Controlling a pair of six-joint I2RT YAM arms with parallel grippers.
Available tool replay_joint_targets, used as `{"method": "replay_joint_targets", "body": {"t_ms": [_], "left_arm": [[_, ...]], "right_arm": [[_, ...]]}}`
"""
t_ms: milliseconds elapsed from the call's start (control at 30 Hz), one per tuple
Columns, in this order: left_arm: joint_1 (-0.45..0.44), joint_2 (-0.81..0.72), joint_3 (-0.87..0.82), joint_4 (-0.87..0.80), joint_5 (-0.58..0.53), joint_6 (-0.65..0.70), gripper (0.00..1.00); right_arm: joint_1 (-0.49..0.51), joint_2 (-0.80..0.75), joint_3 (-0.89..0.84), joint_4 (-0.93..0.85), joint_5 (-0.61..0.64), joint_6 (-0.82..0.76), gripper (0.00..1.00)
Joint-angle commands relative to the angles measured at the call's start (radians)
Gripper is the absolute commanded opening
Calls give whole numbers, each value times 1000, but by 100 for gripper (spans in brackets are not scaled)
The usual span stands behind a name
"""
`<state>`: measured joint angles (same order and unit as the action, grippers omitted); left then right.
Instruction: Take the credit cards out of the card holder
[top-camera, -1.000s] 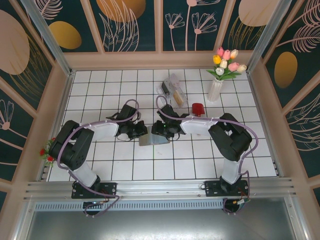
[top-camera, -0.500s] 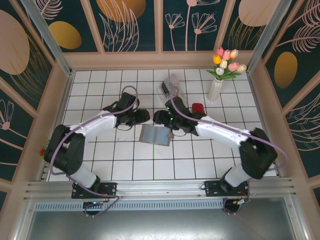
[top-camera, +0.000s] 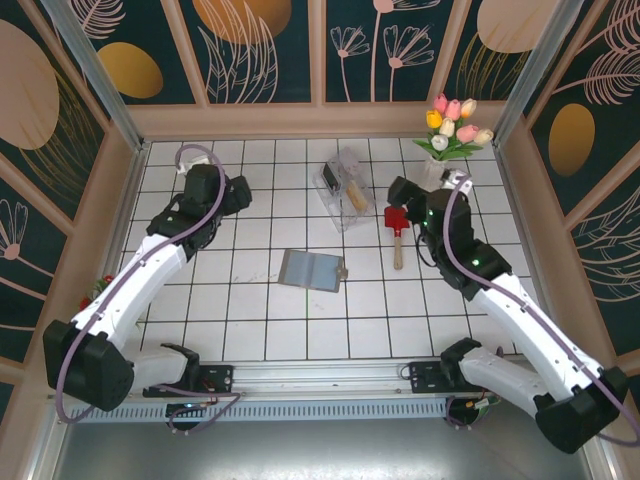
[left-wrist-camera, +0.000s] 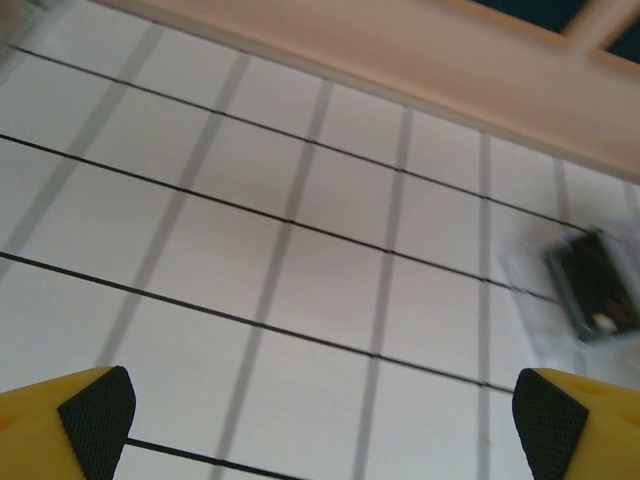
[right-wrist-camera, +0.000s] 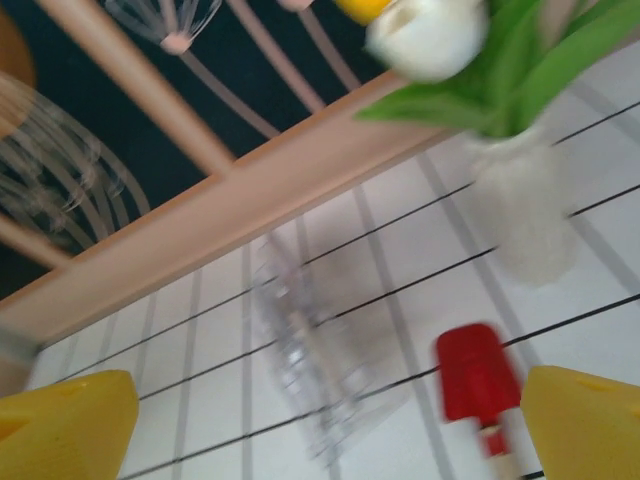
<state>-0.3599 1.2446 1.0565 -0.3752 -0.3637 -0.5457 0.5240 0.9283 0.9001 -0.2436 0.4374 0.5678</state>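
The card holder (top-camera: 311, 270), a flat grey-brown wallet, lies open on the white tiled table (top-camera: 250, 330) near the middle, with nothing touching it. I cannot make out any credit cards on or in it. My left gripper (top-camera: 243, 192) hangs raised well to the holder's back left. In the left wrist view this gripper (left-wrist-camera: 320, 425) is open, its yellow fingers (left-wrist-camera: 70, 420) wide apart over bare tiles. My right gripper (top-camera: 398, 192) is raised to the holder's back right. In its wrist view the right gripper (right-wrist-camera: 330, 430) is open too, and it holds nothing.
A clear plastic box (top-camera: 345, 185) (right-wrist-camera: 320, 370) with a dark item inside stands at the back centre, also seen in the left wrist view (left-wrist-camera: 585, 295). A red spatula (top-camera: 397, 228) (right-wrist-camera: 478, 375) lies right of it. A vase of tulips (top-camera: 437, 165) (right-wrist-camera: 525, 220) stands at the back right.
Both grippers were down at the card holder a second ago. They have opened, let it go and drawn up and back to either side. The holder now lies flat and open.
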Motion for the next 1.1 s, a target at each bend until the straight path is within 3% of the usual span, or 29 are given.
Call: {"method": "replay_joint_targets", "body": {"t_ms": [0, 267, 533, 700, 900, 1067], "left_arm": [[10, -37, -58, 60, -211, 95, 99], [31, -184, -370, 406, -424, 168, 98], [57, -293, -651, 714, -513, 243, 98], [75, -315, -771, 902, -490, 297, 98], [95, -237, -903, 1155, -512, 352, 99], [147, -190, -961, 1308, -375, 404, 99]], "right_arm": [[-81, -20, -42, 4, 97, -141, 99], [-337, 2, -141, 69, 10, -224, 99], [-385, -38, -484, 487, 65, -357, 99], [-444, 3, -604, 666, 16, -361, 99], [-447, 128, -714, 997, -22, -454, 99], [-396, 285, -724, 1170, -5, -594, 99]]}}
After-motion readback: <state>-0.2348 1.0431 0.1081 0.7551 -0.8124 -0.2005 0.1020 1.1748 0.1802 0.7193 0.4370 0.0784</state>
